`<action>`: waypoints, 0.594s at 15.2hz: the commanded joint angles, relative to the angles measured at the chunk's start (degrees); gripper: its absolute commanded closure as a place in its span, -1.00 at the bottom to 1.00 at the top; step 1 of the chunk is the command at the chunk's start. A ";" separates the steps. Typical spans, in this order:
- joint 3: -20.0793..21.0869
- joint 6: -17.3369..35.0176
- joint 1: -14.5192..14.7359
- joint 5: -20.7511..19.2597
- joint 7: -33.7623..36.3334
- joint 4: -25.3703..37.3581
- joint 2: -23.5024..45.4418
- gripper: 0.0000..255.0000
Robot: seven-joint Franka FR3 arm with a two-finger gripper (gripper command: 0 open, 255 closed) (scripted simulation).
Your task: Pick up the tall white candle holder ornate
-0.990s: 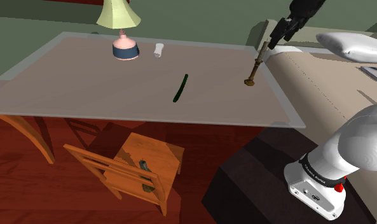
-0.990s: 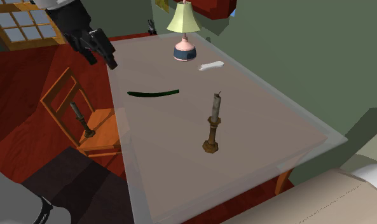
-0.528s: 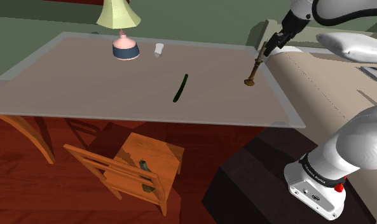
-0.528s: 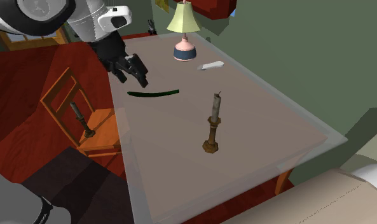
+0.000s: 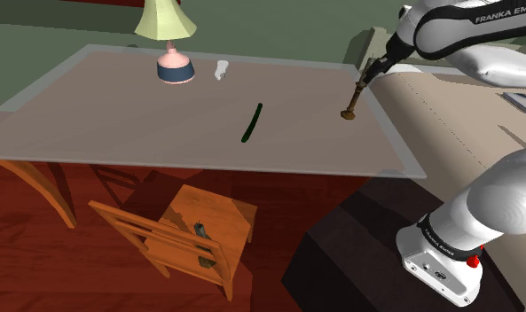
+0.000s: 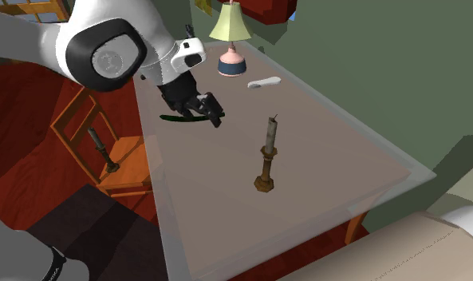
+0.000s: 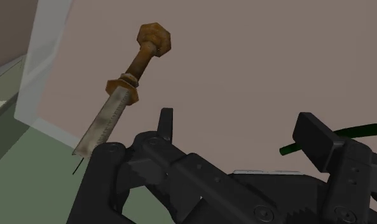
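While the jaws stand wide apart with nothing between them, the gripper [image 6: 211,115] hangs over the tabletop [image 5: 119,133], apart from the candle holder [image 6: 266,164]. Nearest in the shoulder view, a wooden chair [image 5: 199,222] sits below the tabletop's front edge. Farther on, a dark green curved strip [image 5: 252,122] lies mid-tabletop. The candle holder, brown with a grey candle, stands upright near the tabletop's right edge. Farthest: small white object [image 5: 221,69], lamp [image 5: 172,62].
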 commanded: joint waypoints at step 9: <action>-12.45 22.39 3.31 8.47 -14.96 6.21 21.85 -1.00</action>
